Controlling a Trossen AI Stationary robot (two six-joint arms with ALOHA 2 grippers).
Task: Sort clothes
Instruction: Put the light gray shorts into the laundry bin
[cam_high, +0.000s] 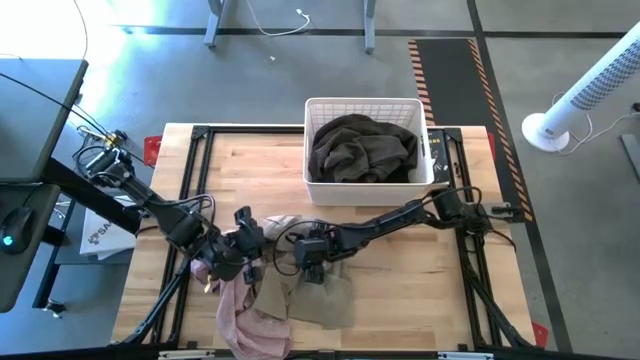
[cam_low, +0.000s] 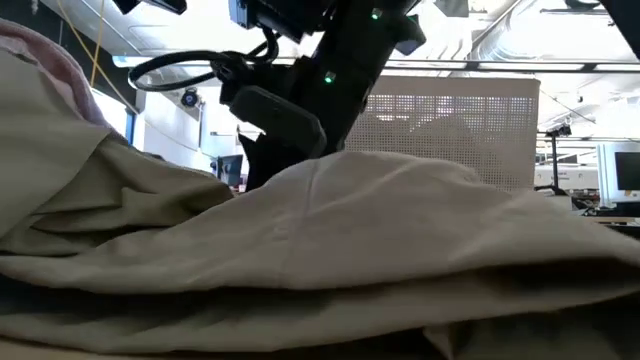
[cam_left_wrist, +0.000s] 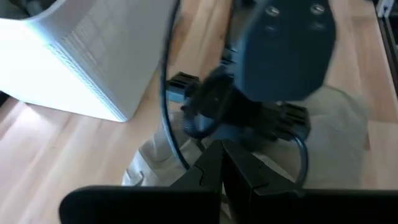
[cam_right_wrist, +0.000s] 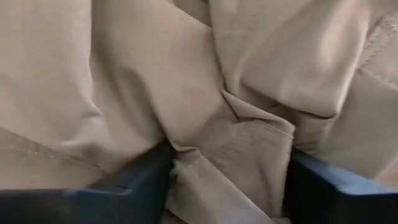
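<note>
Right tool (cam_right_wrist: 227, 177) straddles beige garment (cam_right_wrist: 186, 93); left tool (cam_high: 243, 243) alongside, basket (cam_high: 365, 105) beyond.

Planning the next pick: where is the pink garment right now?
In the high view, the pink garment lies at the table's front edge, left of centre, beside the beige garment, just below the left gripper.

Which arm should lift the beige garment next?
Right. Its gripper is already down on the beige garment, fingers open around a fold. The left gripper looks shut, beside the pink garment.
</note>
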